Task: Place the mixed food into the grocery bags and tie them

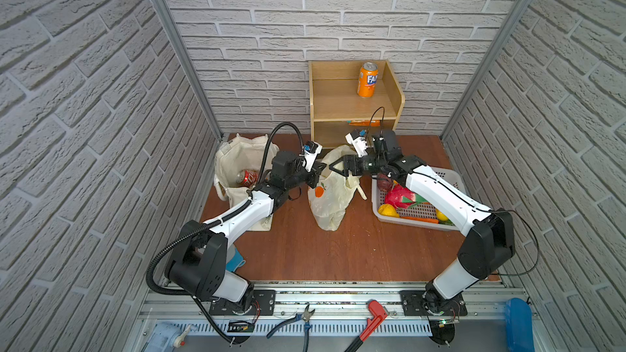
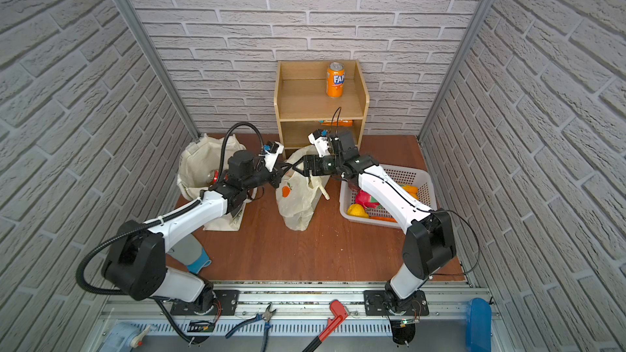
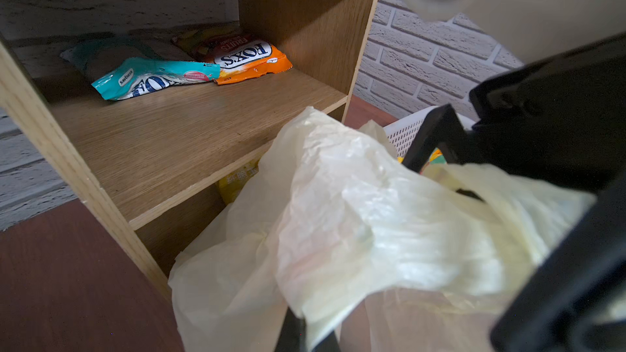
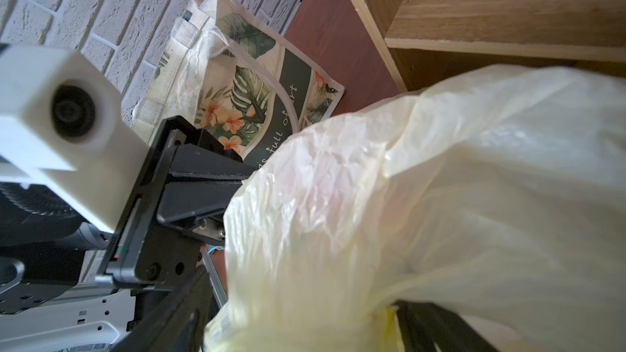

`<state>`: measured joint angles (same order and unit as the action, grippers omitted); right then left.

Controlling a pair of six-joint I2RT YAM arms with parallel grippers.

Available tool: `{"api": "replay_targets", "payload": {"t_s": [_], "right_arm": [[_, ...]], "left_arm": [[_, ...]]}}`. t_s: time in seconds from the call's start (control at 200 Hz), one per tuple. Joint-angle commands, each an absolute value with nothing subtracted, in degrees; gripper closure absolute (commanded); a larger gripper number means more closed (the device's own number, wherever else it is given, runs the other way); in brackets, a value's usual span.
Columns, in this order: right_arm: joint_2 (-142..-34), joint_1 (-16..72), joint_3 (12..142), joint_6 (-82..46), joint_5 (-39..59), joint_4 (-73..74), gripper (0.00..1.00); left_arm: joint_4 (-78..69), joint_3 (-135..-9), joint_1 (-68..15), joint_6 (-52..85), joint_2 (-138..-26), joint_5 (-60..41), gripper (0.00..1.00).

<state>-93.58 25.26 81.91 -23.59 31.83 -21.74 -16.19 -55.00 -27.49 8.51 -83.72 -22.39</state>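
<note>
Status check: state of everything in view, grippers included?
plastic bag: upright, top bunched between both grippers, untied
canvas tote: standing open
red can: lying inside the tote
orange can: upright on top of the shelf
snack packets: lying flat on the shelf's middle board
basket: holding toy produce
left gripper: shut on the plastic bag
right gripper: open, jaws around the bag's top

We see the cream canvas tote (image 1: 237,157) slumped open at 10 o'clock on the surface (image 1: 338,255), with a red soda can (image 1: 248,177) on its side inside. The pale-yellow plastic carrier bag (image 1: 330,198), printed with an orange fruit, stands crumpled at centre, its top bunched.
</note>
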Motion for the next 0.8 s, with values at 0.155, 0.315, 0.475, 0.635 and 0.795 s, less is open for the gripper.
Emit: {"api": "replay_targets", "payload": {"t_s": [0.155,0.315,0.475,0.635,0.795], "right_arm": [[-95.5,26.3,80.7,-23.6,33.1,-19.9,0.36],[-96.2,26.1,80.9,-24.6,36.1,-16.9,0.67],[-95.3,25.2,78.3,-28.9,44.1,-6.4,0.94],[-94.1,23.9,73.1,-38.9,53.7,13.5,0.94],[-95.1,22.7,69.0,-51.7,56.9,34.6,0.92]], "left_arm": [[-17.4,-57.0,-27.8,7.2,-82.8,-22.9,1.0],[-17.2,-56.9,-28.0,7.1,-82.5,-23.4,1.0],[-17.7,-55.5,-27.9,7.7,-82.2,-21.9,1.0],[-17.8,-54.2,-27.7,8.3,-82.0,-21.3,1.0],[-19.4,-53.2,-28.0,9.9,-82.2,-22.8,0.82]]}}
